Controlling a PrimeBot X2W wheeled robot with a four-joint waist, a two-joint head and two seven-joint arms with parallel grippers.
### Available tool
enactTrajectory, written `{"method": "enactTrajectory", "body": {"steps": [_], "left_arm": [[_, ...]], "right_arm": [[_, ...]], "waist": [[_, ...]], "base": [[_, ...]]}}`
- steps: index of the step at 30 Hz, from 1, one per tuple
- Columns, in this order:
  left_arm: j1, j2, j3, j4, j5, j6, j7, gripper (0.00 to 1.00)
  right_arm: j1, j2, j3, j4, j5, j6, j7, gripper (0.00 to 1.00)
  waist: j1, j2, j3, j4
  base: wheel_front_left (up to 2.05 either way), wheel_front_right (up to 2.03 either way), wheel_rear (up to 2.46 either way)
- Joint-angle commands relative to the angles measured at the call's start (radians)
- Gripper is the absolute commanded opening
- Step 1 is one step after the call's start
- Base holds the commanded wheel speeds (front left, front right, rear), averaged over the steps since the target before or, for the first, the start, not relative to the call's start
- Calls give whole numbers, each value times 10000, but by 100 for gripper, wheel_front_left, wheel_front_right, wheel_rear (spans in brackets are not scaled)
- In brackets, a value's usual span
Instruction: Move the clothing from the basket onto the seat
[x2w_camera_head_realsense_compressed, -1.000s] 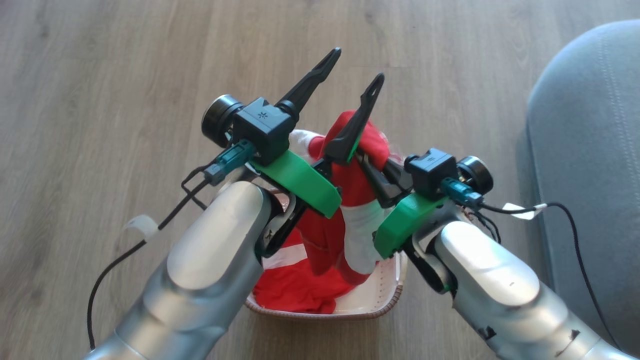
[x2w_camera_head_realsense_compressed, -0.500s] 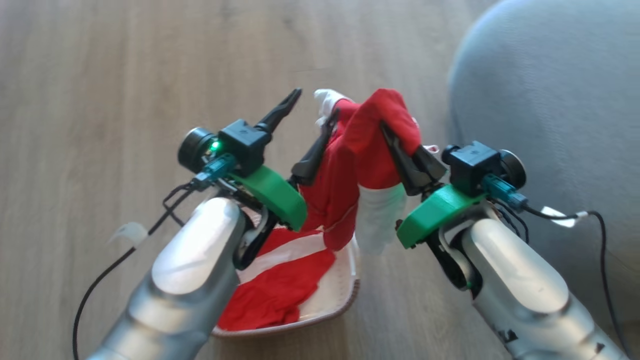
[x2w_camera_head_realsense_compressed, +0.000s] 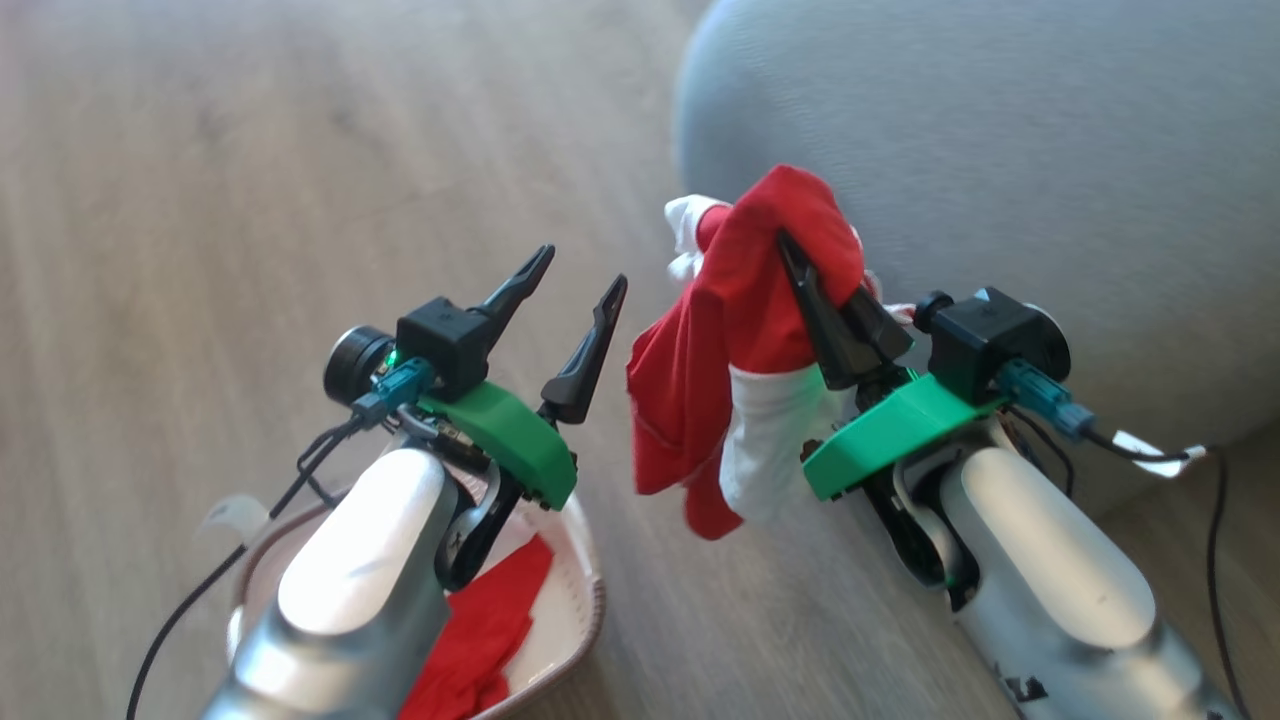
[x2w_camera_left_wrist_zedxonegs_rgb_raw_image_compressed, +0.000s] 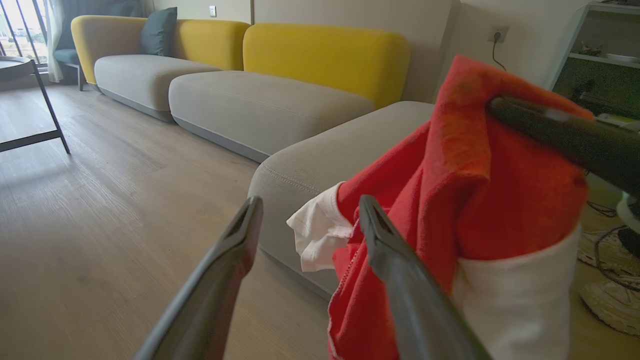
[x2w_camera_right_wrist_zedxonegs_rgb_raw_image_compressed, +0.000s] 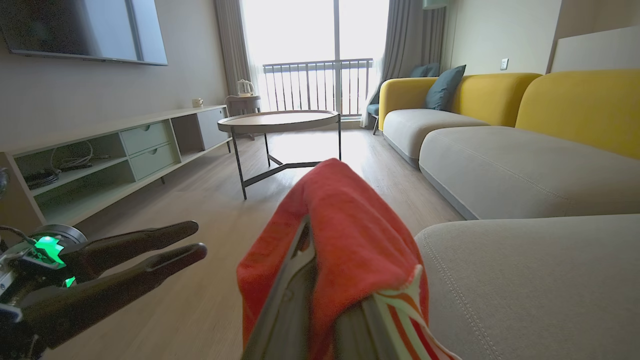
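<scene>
Your L gripper (x2w_camera_head_realsense_compressed: 583, 268) is off the red garment (x2w_camera_head_realsense_compressed: 700, 400) now, fingers apart & empty. R gripper (x2w_camera_head_realsense_compressed: 795, 260) alone clamps it, clear of the basket (x2w_camera_head_realsense_compressed: 585, 590), nearing the seat (x2w_camera_head_realsense_compressed: 1000, 150).

1 red garment (x2w_camera_head_realsense_compressed: 745, 320) with a white trim panel hangs bunched in the air, draped over and pinched by the right gripper (x2w_camera_head_realsense_compressed: 790, 250). It is up and to the right of the basket (x2w_camera_head_realsense_compressed: 597, 605), clear of its rim. A 2nd red piece (x2w_camera_head_realsense_compressed: 480, 630) lies crumpled inside the basket, an upright oval cream-white tub with a brown rim. The seat (x2w_camera_head_realsense_compressed: 1000, 150), a big grey cushion with a rounded corner, lies beyond the basket to its right, just behind the hanging garment.
</scene>
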Motion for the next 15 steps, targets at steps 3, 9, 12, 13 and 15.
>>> {"method": "enactTrajectory", "body": {"steps": [3, 9, 12, 13, 15], "left_arm": [[-125, 214, 465, -410, -67, -61, -42, 100], [-224, 158, 28, -416, -208, -62, -42, 100], [-354, 218, -397, -516, -453, -62, -42, 100], [-383, 257, -501, -552, -527, -62, -42, 100], [-410, 317, -644, -628, -656, -62, -42, 100]], "right_arm": [[99, 197, -52, -558, -27, 69, -49, 0], [644, 136, -963, -1272, -243, 69, -49, 0], [1021, 159, -1460, -1667, -393, 69, -49, 0], [1142, 161, -1624, -1794, -449, 69, -49, 0], [1345, 149, -1935, -2072, -591, 69, -49, 0]], "waist": [[0, 0, -296, -1028], [0, 0, -165, -1298], [0, 0, -79, -1364], [0, 0, -41, -1382], [0, 0, 50, -1412]], "base": [[0, 0, 0], [0, 0, 0], [0, 0, 0], [0, 0, 0], [0, 0, 0]]}}
